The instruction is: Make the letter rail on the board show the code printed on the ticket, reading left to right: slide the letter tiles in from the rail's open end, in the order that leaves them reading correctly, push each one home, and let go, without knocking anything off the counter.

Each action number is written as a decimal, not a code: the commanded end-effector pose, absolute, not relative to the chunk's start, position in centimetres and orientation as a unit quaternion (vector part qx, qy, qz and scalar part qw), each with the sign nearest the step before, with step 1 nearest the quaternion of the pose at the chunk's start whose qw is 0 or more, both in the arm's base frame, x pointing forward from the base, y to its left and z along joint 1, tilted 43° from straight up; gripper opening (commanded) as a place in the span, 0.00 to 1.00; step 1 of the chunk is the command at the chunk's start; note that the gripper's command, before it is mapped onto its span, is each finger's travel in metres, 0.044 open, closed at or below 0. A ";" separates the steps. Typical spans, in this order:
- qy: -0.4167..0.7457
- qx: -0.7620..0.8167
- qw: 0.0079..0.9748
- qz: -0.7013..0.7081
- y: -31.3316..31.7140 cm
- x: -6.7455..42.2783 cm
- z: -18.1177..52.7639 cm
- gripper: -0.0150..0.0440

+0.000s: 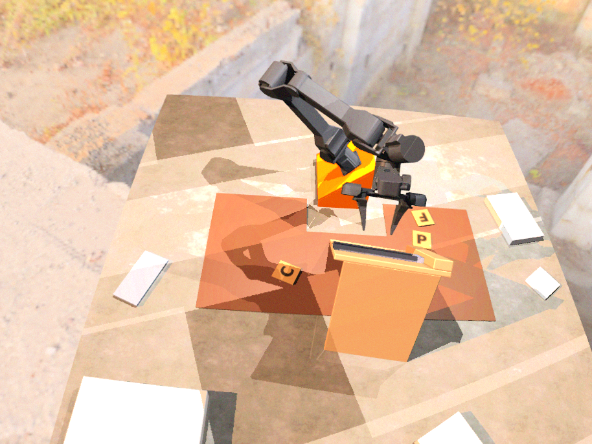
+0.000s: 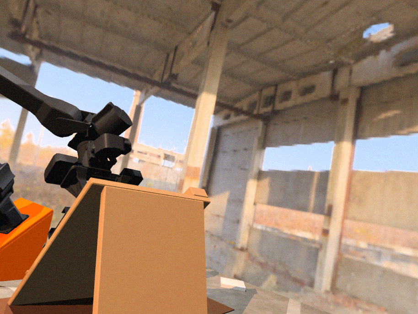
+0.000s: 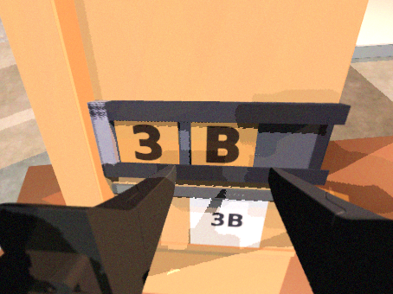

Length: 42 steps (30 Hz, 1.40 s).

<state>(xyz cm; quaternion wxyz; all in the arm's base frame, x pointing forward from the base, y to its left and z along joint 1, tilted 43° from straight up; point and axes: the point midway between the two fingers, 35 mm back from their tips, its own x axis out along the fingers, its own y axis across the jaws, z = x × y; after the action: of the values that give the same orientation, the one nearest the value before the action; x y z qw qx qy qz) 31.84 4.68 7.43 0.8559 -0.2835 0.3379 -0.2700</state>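
A: What does the letter rail [image 3: 218,114] hold?

B: Two tiles, side by side; the 3 tile [image 3: 147,142] sits against the closed end at the left of the wrist view, the B tile [image 3: 222,143] just beside it; the slot to the right of B is bare rail.

A: And the ticket?

B: The white ticket [image 3: 228,221] lies on the board's [image 1: 377,305] front just below the rail, printed 3B; the tiles read the same, left to right.

A: The gripper?

B: The gripper [image 1: 379,223] hangs in front of the rail, apart from it; its dark fingers stand spread with nothing between them.

A: Other tiles?

B: Three lie flat on the orange mat [image 1: 239,287]; the C tile [image 1: 286,272] is left of the board in the top view, the P tile [image 1: 421,239] is near the board's right end, the F tile [image 1: 422,217] is just behind it.

A: Further out?

B: White slabs lie near the counter's [image 1: 191,123] edges; the arm stands on an orange pedestal [image 1: 325,195].
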 end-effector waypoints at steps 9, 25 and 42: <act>0.338 -0.283 0.856 -0.270 4.7 31.9 7.5 0.53; 0.338 -0.283 0.856 -0.270 4.7 31.9 7.5 0.25; 0.595 -0.178 0.702 -0.348 1.6 33.9 10.6 0.25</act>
<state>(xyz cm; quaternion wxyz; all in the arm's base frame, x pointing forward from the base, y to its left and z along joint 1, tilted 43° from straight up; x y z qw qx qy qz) 34.06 3.25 8.52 0.7735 -0.2351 0.5042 -0.3036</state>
